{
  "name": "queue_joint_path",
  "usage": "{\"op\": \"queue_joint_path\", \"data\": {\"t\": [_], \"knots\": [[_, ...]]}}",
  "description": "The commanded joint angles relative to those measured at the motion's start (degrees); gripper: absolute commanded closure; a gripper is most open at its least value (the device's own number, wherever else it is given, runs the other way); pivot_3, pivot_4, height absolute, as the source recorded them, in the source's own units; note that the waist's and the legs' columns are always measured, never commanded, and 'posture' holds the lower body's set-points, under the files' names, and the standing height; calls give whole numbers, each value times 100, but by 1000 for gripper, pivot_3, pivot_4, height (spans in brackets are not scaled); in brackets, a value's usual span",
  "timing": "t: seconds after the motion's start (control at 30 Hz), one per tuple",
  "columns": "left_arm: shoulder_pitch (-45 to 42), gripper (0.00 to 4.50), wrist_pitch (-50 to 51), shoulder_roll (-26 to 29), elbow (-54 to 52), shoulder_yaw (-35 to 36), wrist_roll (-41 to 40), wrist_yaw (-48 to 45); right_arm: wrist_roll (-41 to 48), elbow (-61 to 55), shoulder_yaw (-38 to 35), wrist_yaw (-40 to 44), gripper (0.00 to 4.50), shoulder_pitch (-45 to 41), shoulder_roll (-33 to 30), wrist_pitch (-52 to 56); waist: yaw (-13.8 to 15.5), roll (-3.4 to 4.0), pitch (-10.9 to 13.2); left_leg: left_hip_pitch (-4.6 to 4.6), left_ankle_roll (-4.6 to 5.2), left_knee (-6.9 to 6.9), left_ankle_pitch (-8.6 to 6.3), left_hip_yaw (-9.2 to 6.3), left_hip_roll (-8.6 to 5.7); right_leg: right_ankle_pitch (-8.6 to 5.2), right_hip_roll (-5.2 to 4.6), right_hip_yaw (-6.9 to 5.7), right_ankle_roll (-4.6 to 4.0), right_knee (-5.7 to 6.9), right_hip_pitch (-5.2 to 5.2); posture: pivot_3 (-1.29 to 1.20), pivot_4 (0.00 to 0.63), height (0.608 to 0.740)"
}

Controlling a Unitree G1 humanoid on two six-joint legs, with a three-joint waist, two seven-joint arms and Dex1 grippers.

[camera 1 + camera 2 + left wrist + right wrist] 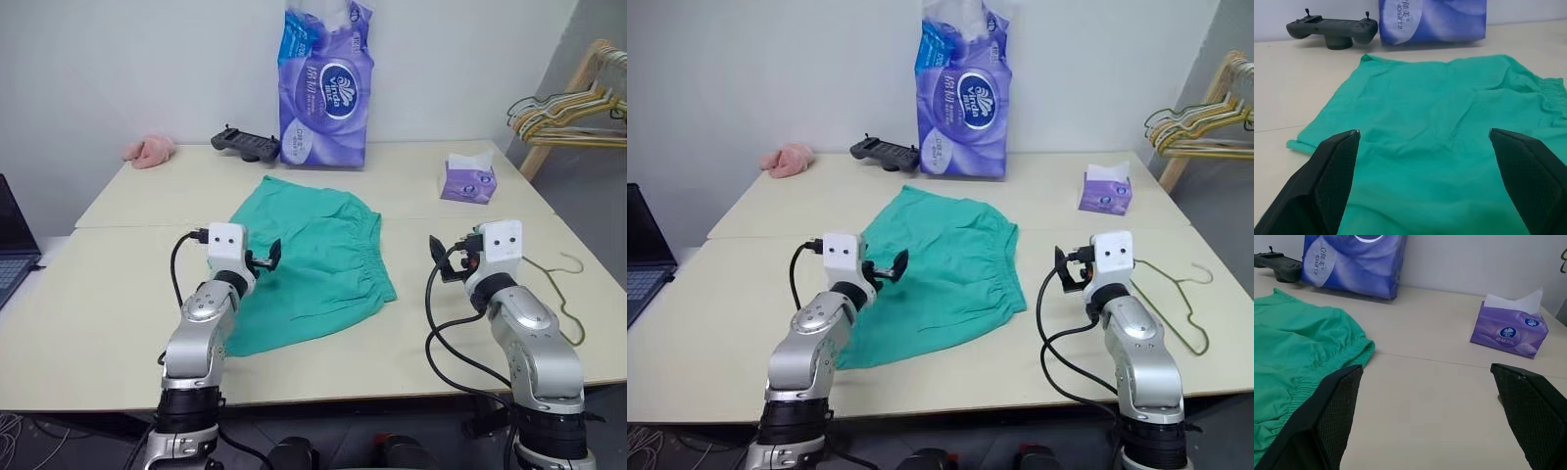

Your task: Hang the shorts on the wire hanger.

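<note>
Laptop [14, 240] corner at far left, off the bench [127, 284]. Pink fuzzy cloth [148, 151] at the bench's back left corner, against the wall. Black handheld controller [245, 145] next to it along the back edge, just beside the tall purple tissue pack [326, 88] standing upright.

Left gripper [270, 258] hovers over the near-left part of the shorts [318, 255], pointing forward, fingers [1334, 171] spread wide with nothing between them. Shorts lie flat mid-bench, teal-green, gathered waistband along their right edge; wrist view shows the cloth spread out under the gripper, not pinched.

Right gripper [1061, 271] sits over bare bench right of the shorts, pointing forward, fingers [1339, 406] also wide apart, empty. Waistband edge lies to its left in the right wrist view.

Small purple tissue box [467, 179] at back right of the bench, one tissue sticking up. Wire hanger [1176, 299] lies flat on the bench just right of the right arm, hook toward the back right, well apart from the shorts. Bunch of coloured hangers [563, 113] on a wooden rack [573, 93] off the bench at far right.
</note>
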Motion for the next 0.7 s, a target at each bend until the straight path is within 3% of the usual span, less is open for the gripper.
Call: {"op": "queue_joint_path", "data": {"t": [0.03,0.3,0.5,0.7], "knots": [[-178,0,-206,52,3,16,-41,-46,38,-33,24,40,37,-154,-68,-214,-13,1,-9,0,0,0,0,2,0,0,2,0,0,-1,0,36,9,740],[-160,0,-191,470,-30,-242,-225,-883,344,-132,98,704,37,-181,-489,-176,-90,1,-12,-1,0,0,0,3,0,1,4,0,-1,-1,0,33,20,740],[396,0,-30,1749,-909,-320,-767,-2536,1503,-248,188,3271,37,255,-1956,-450,-129,3,-8,-3,6,-2,-3,7,12,0,12,-2,0,-12,1,55,39,740],[1838,0,-727,3203,-1353,154,-1133,-4082,1327,164,839,4924,37,646,-2978,-1661,-141,18,37,5,25,-10,-29,25,73,-6,31,-7,-23,-29,7,108,61,740]]}}
